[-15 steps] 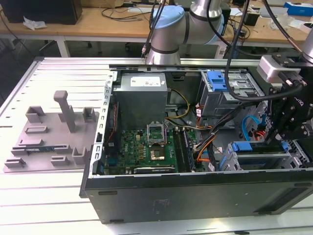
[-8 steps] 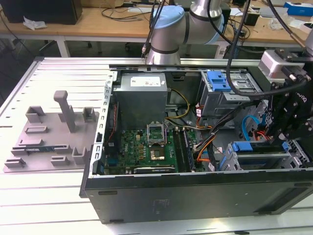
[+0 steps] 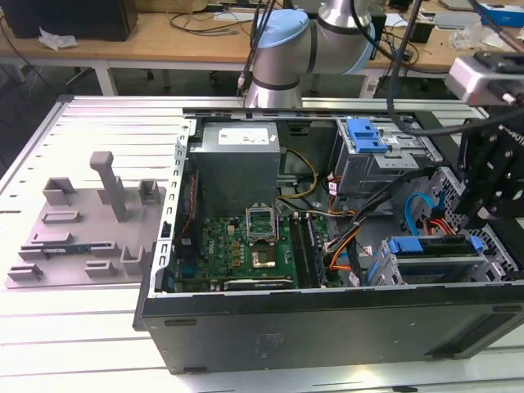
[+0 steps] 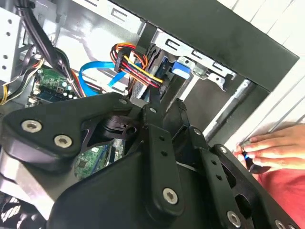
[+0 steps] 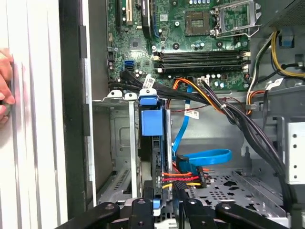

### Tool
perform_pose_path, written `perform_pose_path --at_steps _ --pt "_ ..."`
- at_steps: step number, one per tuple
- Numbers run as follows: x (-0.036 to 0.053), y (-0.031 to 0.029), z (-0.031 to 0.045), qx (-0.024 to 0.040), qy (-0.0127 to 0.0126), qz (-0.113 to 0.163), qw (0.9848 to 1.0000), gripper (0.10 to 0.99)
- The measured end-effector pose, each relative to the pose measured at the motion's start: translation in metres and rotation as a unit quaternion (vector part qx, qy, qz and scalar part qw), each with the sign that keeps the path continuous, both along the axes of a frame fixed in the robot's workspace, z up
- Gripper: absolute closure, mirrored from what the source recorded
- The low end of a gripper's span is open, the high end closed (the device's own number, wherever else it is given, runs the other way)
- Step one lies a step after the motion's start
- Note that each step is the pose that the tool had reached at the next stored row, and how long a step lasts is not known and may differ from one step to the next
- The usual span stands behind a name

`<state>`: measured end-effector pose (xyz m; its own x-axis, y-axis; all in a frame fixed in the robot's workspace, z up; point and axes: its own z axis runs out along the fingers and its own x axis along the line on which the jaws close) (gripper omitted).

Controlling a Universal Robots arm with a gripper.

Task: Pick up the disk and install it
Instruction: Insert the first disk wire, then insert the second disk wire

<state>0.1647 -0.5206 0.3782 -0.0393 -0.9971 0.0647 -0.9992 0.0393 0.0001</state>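
We see the gripper (image 5: 164, 206) above the disk (image 5: 155, 157), which stands in its drive cage (image 5: 116, 143); its fingers grip nothing.

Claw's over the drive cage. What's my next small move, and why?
Probably ease the claw slowly down onto the disk: it stands on edge in the cage directly in line, cables plugged in, and a hand rests beside the case.

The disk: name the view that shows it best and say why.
The first wrist view: the disk stands edge-on in its bay, blue rail facing the camera, cables plugged in. The exterior view shows it small, clear of the gripper. The second wrist view shows little beyond the cables.
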Motion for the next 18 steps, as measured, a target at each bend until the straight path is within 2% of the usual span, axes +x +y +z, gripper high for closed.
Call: perform_pose_path --at_steps 1,2,18 --pt "0.0002 0.0 0.005 0.0 0.0 0.0 1.0 0.784" --pt "0.0002 0.0 0.0067 0.0 0.0 0.0 1.0 0.784" --pt "0.0003 0.0001 0.0085 0.0 0.0 0.0 1.0 0.784"
